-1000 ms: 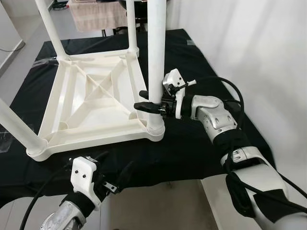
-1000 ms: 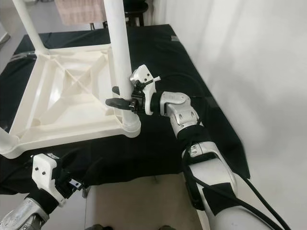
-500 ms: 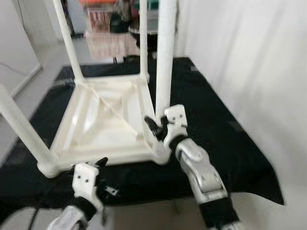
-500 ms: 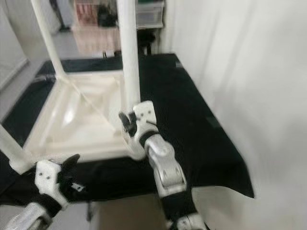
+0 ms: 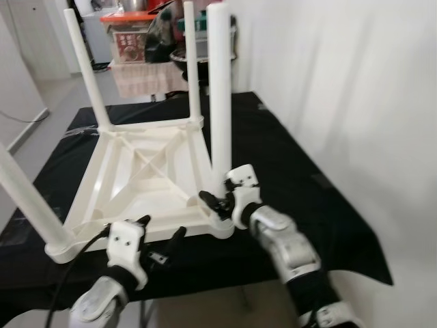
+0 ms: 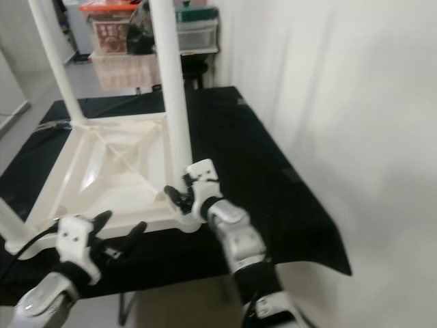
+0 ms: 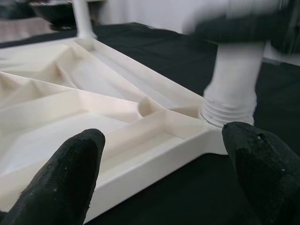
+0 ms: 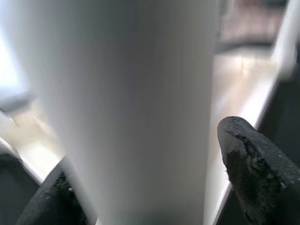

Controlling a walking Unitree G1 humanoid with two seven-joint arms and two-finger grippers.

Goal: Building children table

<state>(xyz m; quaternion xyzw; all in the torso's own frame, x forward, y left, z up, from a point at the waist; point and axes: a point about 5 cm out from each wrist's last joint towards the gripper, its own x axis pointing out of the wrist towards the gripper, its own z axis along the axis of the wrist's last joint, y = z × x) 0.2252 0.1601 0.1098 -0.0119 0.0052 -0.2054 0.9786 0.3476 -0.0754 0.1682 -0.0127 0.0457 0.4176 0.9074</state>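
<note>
A white plastic children's table [image 5: 136, 178] lies upside down on a black cloth, its legs pointing up. My right gripper [image 5: 213, 201] is at the base of the near right leg [image 5: 220, 89]. The right wrist view has that leg [image 8: 140, 93] between the two fingers [image 8: 255, 173], with a slim gap on one side, so the gripper is open around it. My left gripper [image 5: 160, 229] hovers open just in front of the tabletop's near edge [image 7: 154, 150]. It holds nothing and faces the leg's threaded socket [image 7: 232, 101].
The black cloth [image 5: 300, 178] covers the work table, with its front edge close to me. A white wall [image 5: 341, 82] runs along the right. Behind the table stand a box with an orange lid [image 5: 130, 34] and other clutter on a raised surface draped with a pink cloth.
The camera has tilted up and pulled back. My right gripper has slid down the leg from above the socket to its base. My left gripper has risen toward the tabletop's front edge.
</note>
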